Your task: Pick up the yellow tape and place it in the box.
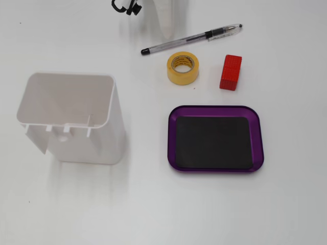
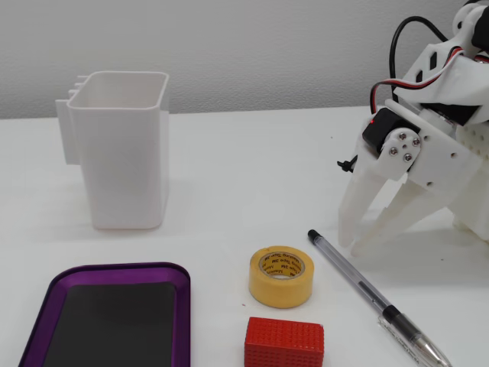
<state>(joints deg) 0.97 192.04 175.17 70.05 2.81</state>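
The yellow tape [image 1: 177, 77] [image 2: 280, 293] lies flat on the white table, between a pen and the box. The box [image 1: 214, 110] [image 2: 114, 271], a shallow purple tray with a black bottom, holds nothing. In a fixed view my gripper [image 2: 353, 246] stands at the right with its white fingers pointing down at the table and their tips together, nothing between them. It is beyond the pen, well apart from the tape. In the other fixed view only the gripper's tip [image 1: 167, 34] shows at the top edge.
A red block [image 1: 231, 72] [image 2: 284, 342] sits beside the tape. A clear pen [image 1: 189, 39] [image 2: 359, 284] lies between tape and gripper. A tall white container [image 1: 71, 117] [image 2: 126, 160] stands apart from the box.
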